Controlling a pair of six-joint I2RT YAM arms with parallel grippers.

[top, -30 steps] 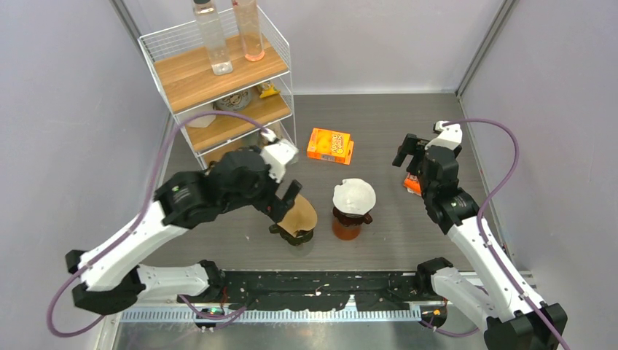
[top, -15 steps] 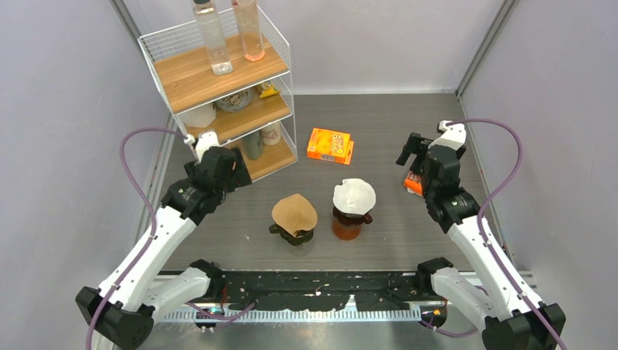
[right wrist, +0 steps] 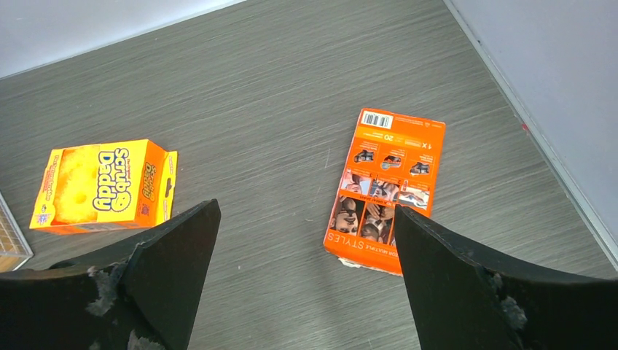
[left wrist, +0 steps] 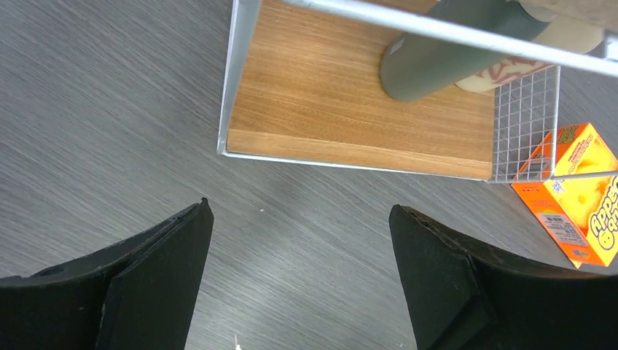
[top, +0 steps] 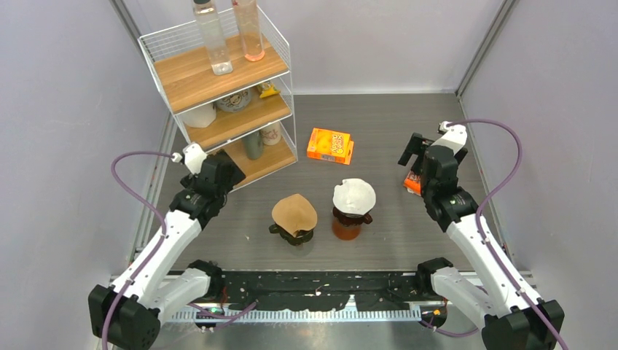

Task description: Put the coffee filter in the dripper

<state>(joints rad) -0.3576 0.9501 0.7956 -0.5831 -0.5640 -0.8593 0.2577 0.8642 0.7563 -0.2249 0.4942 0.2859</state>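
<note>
Brown filter (top: pixel 294 213) sits in the black dripper (top: pixel 300 236), mid tabletop (top: pixel 379 124). Left fingers (left wrist: pixel 160 255) spread wide, empty, well left of dripper. Right fingers (right wrist: pixel 167 248) spread, empty, far right of dripper. White filter (top: pixel 354 195) w/ 2nd brewer (top: pixel 347 227) just right of it.

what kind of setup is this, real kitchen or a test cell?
Most likely a lab test cell staged as a coffee corner: plain grey walls box in a small table, the left arm and right arm are bolted at its near edge, and the props include a wire shelf and a brown filter in a black dripper.
</note>
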